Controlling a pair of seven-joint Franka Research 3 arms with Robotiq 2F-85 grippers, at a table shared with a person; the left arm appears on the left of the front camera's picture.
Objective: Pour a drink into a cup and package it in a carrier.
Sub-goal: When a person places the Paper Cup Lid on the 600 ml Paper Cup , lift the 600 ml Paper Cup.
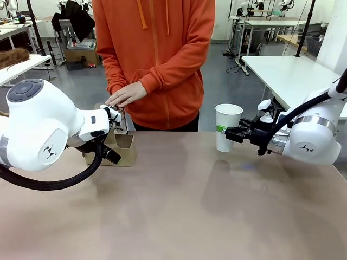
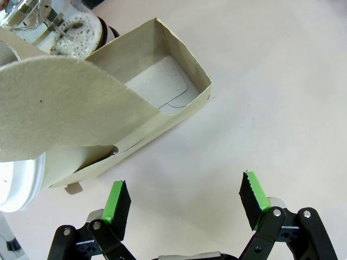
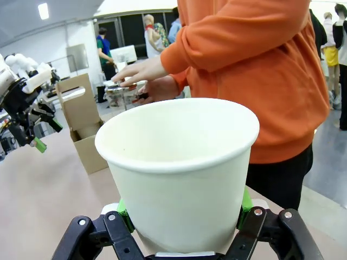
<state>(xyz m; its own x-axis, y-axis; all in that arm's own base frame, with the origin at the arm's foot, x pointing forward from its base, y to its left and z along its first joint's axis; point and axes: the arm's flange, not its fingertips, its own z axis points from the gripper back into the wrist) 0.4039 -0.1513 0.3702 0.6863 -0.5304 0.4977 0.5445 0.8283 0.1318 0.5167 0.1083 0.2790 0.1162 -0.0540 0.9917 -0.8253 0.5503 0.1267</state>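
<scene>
While the person's hands (image 1: pixel 126 95) work at something just behind the carrier (image 1: pixel 123 150), pouring looks not yet begun.

- Right claw (image 3: pixel 184 216): clenched round the lower part of the cup (image 1: pixel 228 123). The cup is upright, well to the right of the carrier, on or just above the table (image 1: pixel 179 211); cannot tell which.
- No liquid on the cup's visible inner wall; bottom hidden.
- Drink: not made out. A clear vessel with foam (image 2: pixel 76 32) sits just beyond the carrier.
- Left claw (image 2: pixel 184 201): released, jaws wide, grasping nothing, just beside the carrier's near wall. Nearest pocket empty.

Judged step: offering the cup for filling. Next it must be held level, then carried to the carrier and lowered into the open pocket, clear of the handle.

Table matte brown, bare between carrier and cup. Beyond the carrier are a grey floor, white benches and other people.
</scene>
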